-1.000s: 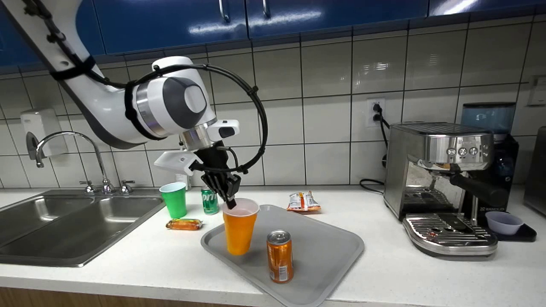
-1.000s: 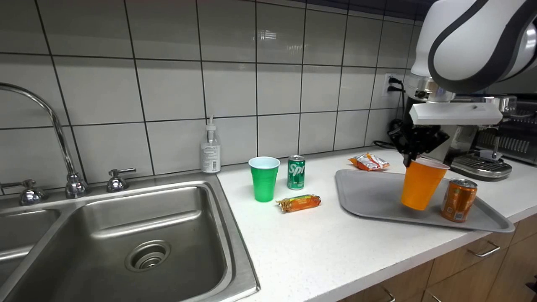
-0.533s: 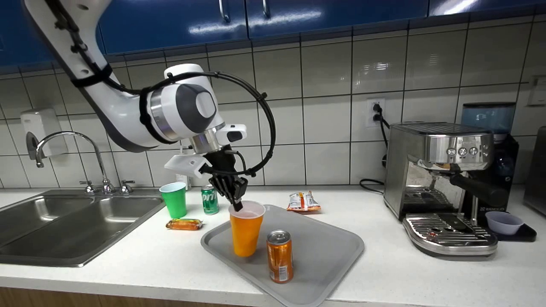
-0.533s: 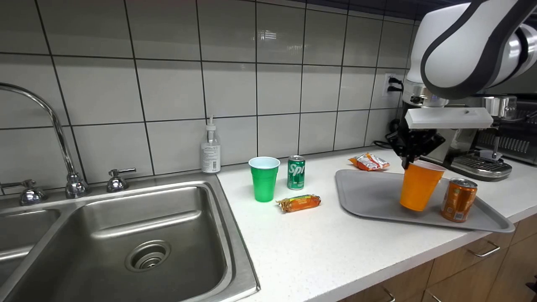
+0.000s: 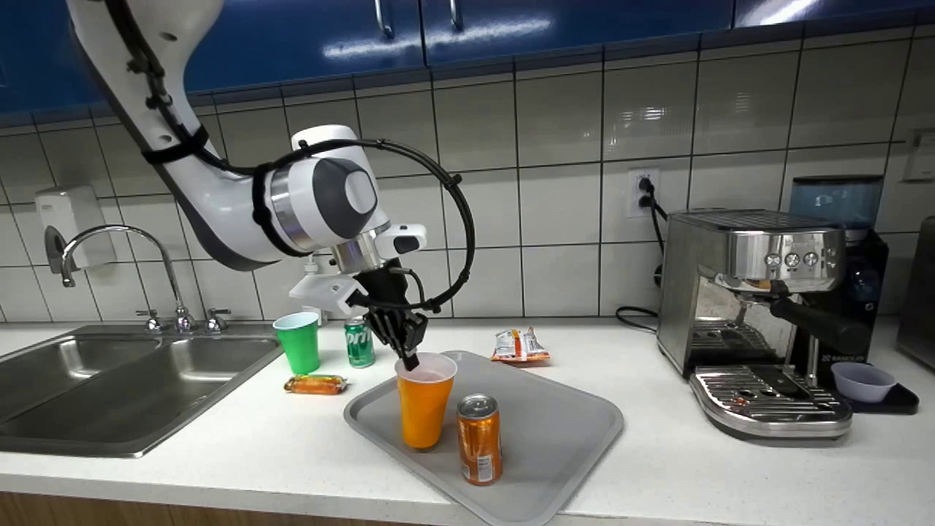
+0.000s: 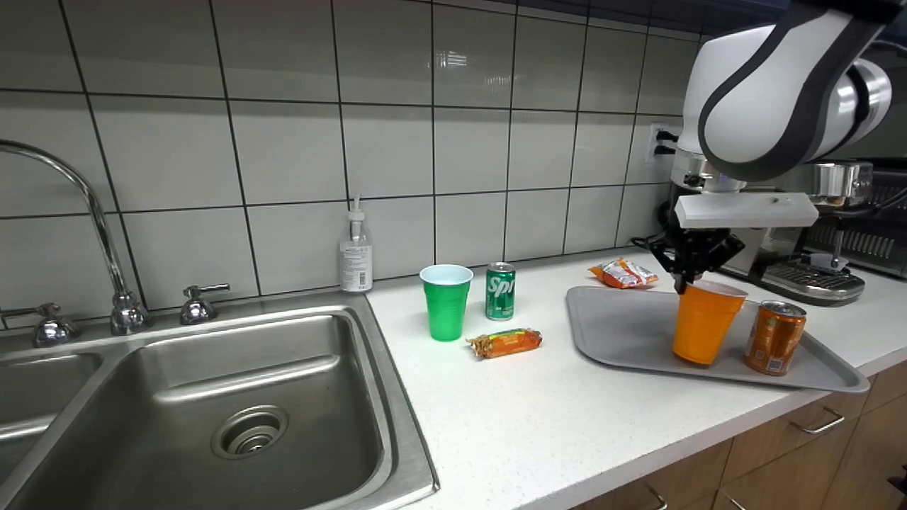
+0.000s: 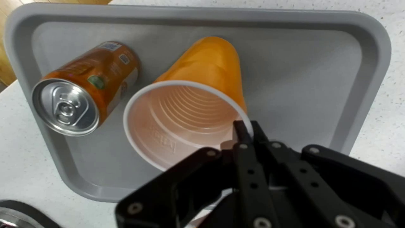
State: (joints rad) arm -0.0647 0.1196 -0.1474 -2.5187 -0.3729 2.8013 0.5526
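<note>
Wrist view: the jaws of the gripper [image 7: 248,128] are clamped on the rim of the orange plastic cup [image 7: 190,107], which is tilted over the gray tray [image 7: 300,82]; base contact cannot be confirmed. Nearest obstruction: an orange soda can [image 7: 88,85], upright on the tray just beside the cup. Both exterior views: snack bag [image 6: 622,273] beside the tray's wall-side edge; green plastic cup [image 6: 446,304], Sprite can [image 6: 500,294] and wrapped snack [image 6: 504,343] between tray and sink [image 6: 142,453].
</note>
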